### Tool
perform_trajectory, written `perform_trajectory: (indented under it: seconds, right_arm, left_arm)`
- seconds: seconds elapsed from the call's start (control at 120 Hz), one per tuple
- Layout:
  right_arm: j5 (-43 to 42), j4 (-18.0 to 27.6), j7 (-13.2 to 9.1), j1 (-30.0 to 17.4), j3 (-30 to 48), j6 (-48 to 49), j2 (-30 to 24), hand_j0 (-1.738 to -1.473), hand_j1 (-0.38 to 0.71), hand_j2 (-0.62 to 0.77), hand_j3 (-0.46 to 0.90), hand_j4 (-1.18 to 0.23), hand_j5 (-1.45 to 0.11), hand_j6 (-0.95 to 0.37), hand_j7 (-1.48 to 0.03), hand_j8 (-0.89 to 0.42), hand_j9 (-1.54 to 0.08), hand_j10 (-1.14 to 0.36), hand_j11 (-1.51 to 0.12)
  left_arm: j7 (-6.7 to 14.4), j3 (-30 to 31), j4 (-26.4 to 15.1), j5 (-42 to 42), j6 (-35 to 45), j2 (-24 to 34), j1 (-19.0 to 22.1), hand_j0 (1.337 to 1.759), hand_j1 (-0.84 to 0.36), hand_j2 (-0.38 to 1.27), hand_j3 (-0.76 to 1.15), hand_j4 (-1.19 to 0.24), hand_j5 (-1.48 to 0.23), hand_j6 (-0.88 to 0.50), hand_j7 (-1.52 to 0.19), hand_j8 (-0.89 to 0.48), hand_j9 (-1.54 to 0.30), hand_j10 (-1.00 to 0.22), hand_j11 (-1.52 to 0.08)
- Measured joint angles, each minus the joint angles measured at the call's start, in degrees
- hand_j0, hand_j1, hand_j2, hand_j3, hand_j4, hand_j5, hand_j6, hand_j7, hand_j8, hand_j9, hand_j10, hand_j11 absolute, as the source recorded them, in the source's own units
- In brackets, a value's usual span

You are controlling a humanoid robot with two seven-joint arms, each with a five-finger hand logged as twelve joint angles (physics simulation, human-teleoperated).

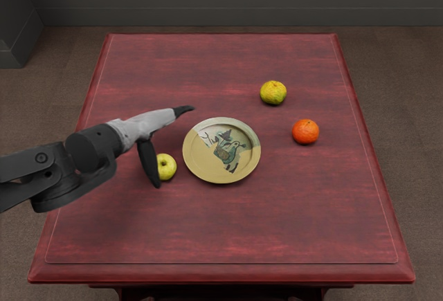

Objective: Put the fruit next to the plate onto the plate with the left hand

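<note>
The apple's (167, 167) left edge is hidden behind one dark finger (149, 165); contact unclear. It lies on the surface (208, 232) just left of the plate (221, 150). The left robot hand (154, 122), fingers spread, grips nothing.

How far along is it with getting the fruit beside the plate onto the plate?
Done: the left hand is at the yellow-green fruit beside the plate. In hand: no grip yet; fingers spread, one finger left of the fruit. Left: grasp, lift and set it on the plate, which holds no fruit.
</note>
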Motion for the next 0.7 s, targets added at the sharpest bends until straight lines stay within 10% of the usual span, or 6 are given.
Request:
perform_trajectory:
  seconds: [0.7]
  right_arm:
    - [-0.09,0.0,0.0,0.13,-0.07,0.0,0.0,-1.658,-0.35,0.0,0.0,0.0,0.0,0.0,0.0,0.0,0.0,0.0,0.0]
  left_arm:
    - [0.0,-0.25,2.06,0.66,1.28,1.59,4.48,1.658,0.12,0.04,0.0,-0.19,-0.25,-0.19,-0.25,-0.19,-0.25,-0.19,-0.25]
